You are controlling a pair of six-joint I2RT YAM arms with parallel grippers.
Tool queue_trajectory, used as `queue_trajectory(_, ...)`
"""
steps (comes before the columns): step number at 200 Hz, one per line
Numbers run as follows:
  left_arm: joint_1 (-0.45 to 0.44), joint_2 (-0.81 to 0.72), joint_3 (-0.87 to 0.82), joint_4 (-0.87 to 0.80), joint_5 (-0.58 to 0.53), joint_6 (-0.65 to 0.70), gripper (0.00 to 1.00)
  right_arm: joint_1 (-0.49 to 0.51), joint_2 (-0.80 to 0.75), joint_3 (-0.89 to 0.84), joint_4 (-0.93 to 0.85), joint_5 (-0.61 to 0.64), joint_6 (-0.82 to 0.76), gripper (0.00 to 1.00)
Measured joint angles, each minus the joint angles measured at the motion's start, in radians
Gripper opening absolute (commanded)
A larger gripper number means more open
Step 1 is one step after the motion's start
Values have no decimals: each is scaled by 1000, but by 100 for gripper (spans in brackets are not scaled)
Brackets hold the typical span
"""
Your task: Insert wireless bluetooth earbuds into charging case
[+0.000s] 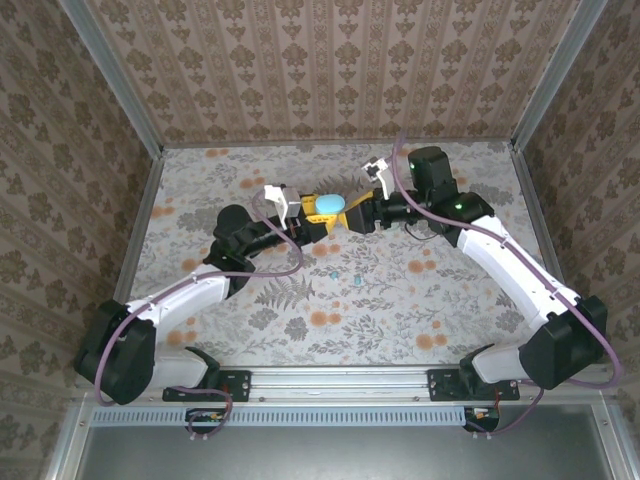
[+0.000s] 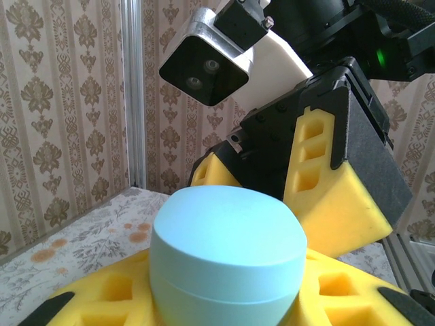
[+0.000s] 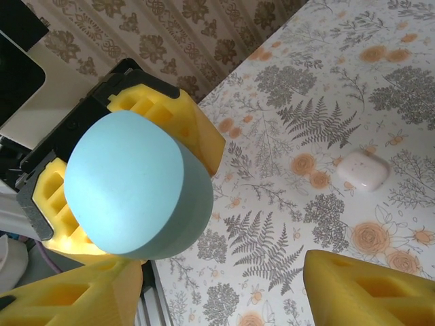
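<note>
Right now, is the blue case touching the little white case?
Apart. The right wrist view shows the blue case held up and the white case lying on the table, bare cloth between them.

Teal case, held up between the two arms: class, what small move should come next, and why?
Probably close the right end effector on the free half of the teal case to open it. The left end effector grips the case off the table. The case is shut, the right one's fingers stand open beside it, and tiny earbuds lie loose on the table.
</note>
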Motion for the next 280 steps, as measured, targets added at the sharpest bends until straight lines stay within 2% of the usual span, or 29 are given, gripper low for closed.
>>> queue_trajectory(55,3,0,5,-44,5,8,26,-55,6,7,41,-96,111,65)
queue_trajectory(153,-2,0,5,-79,35,9,26,-61,70,63,45,-43,176,66)
queue_trajectory(185,-2,-3,-3,-79,-18,16,26,-75,60,82,45,-72,203,66)
queue_trajectory(205,2,-22,-30,-83,-77,24,26,-114,16,68,33,-71,217,61)
queue_trajectory(240,21,-65,-96,-82,-132,27,26,-172,-41,9,-85,42,207,48)
queue_trajectory(259,31,-101,-130,-83,-154,27,26,-158,39,-21,-166,93,208,48)
queue_trajectory(280,40,-157,-161,-91,-168,27,26,-93,162,-81,-226,153,180,46)
